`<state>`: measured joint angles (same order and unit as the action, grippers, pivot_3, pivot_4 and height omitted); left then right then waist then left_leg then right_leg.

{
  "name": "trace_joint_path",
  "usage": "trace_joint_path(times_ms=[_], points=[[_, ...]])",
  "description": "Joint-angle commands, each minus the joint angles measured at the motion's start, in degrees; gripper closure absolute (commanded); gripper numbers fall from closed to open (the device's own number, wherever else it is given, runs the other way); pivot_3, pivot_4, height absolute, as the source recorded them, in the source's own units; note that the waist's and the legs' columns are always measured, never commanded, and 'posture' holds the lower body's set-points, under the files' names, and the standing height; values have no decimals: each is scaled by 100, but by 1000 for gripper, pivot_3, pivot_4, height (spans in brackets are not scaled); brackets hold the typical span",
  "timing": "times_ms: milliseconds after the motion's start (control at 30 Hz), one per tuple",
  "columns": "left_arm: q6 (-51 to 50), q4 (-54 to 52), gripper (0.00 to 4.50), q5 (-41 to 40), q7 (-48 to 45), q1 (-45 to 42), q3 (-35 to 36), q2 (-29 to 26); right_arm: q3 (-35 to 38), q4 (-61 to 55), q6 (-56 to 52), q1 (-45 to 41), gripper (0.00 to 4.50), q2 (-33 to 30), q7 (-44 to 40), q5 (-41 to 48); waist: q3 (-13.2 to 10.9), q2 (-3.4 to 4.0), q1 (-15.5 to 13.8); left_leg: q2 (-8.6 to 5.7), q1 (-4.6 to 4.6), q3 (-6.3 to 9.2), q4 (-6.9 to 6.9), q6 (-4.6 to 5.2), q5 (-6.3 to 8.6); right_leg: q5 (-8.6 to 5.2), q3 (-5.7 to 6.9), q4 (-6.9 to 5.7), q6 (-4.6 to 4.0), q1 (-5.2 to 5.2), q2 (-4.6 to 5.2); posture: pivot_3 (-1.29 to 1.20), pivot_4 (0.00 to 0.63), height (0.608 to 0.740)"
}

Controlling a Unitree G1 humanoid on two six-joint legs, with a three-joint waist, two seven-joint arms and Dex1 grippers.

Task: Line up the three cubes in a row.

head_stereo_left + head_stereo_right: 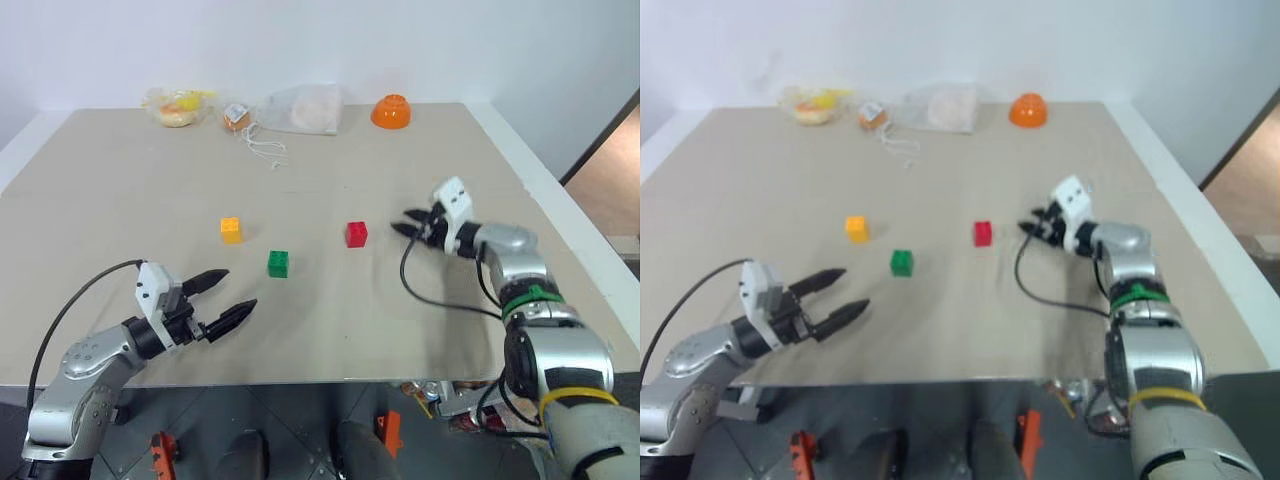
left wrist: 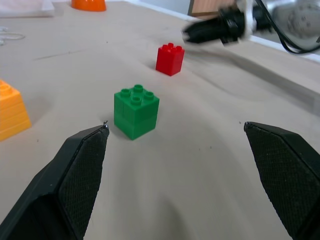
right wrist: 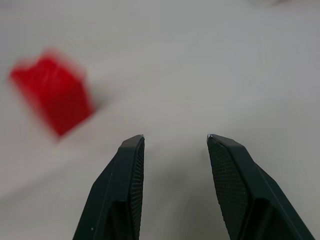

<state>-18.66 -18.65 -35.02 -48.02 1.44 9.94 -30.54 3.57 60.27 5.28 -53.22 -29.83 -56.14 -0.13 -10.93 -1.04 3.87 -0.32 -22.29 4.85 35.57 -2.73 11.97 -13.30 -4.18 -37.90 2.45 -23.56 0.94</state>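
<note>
Three studded cubes sit apart on the beige table (image 1: 330,330): a yellow-orange cube (image 1: 231,230) to the left, a green cube (image 1: 278,263) slightly nearer me, and a red cube (image 1: 356,234) to the right. My left gripper (image 1: 238,288) hovers open and empty near the front edge, pointing at the green cube (image 2: 136,111). My right gripper (image 1: 402,222) is just right of the red cube (image 3: 52,97), apart from it. Its fingers (image 3: 131,170) are nearly together, with a narrow gap holding nothing.
An orange bowl (image 1: 391,111) stands upside down at the back right. Along the back edge lie a clear bag (image 1: 300,108), a small orange item (image 1: 237,117) with string, and a bag of yellow things (image 1: 178,106). The table's right edge (image 1: 560,190) is close to my right arm.
</note>
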Motion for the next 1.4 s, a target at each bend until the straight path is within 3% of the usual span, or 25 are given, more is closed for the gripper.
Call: trace_joint_path(times_ms=[33, 167, 200, 267, 433, 567, 733, 833, 1033, 1400], points=[[40, -120, 0, -86, -46, -141, 125, -84, 119, -1098, -424, 112, 2488, -60, -6, 337, 0, 0, 28, 0, 1, -1, 4, 0, 0, 1, -1, 0, 2, 1, 0, 0, 150, 740], [31, -101, 0, -72, -63, -200, 73, -64, 253, -1833, -916, 448, 2488, 16, 402, 556, 0, -1, 46, 8, 13, -5, 10, 0, 0, 7, -2, -1, 0, 7, -9, 0, 150, 740], [32, -91, 0, -65, -66, -210, 61, -59, 262, -1978, -1005, 521, 1983, 32, 460, 603, 0, -1, 46, 9, 13, -4, 11, 0, 0, 7, -1, -1, 0, 8, -12, 0, 150, 740], [30, -73, 0, -58, -77, -225, 42, -56, 236, -2233, -1148, 653, 1703, 48, 512, 662, 0, 0, 43, 9, 11, -4, 11, 0, 0, 7, -1, -1, 0, 7, -12, 0, 150, 740], [35, -10, 0, -41, -140, -272, 31, -85, 126, -2507, -1375, 808, 63, 21, 705, 605, 0, 0, 44, 6, 6, -9, 11, 0, 0, 6, -8, -1, 5, 3, -9, 0, 150, 740], [36, 37, 0, -21, -191, -308, 45, -99, 13, -3005, -1862, 1072, 63, -51, 283, 821, 0, -1, 42, 7, 7, -8, 11, 0, 0, 6, -8, -1, 5, 3, -10, 0, 150, 740], [94, 145, 0, 50, -297, -304, 42, -147, -345, -5126, -2960, 2107, 63, -343, -626, 1494, 0, -1, 35, 7, 1, -4, 8, 2, 2, 0, -6, -1, 11, 1, -10, 0, 150, 740], [109, 182, 0, 65, -311, -331, 34, -128, -501, -5818, -3188, 2527, 63, -419, -584, 1559, 0, -1, 40, 7, 0, -4, 10, 3, 2, -1, -6, -1, 12, -1, -9, 0, 150, 740], [142, 224, 0, 126, -325, -404, -125, -19, -749, -5449, -3396, 2278, 63, 372, 1442, 603, 2, -10, 45, 12, 7, -13, 27, -7, -7, 6, -8, -1, -16, 2, -14, 0, 150, 740], [156, 204, 0, 128, -306, -387, -110, 33, -629, -6195, -4505, 2331, 63, 666, 2227, 738, 3, -12, 35, 11, -19, -14, 18, -4, -6, 11, -8, 0, 16, -15, -9, 0, 150, 740]])
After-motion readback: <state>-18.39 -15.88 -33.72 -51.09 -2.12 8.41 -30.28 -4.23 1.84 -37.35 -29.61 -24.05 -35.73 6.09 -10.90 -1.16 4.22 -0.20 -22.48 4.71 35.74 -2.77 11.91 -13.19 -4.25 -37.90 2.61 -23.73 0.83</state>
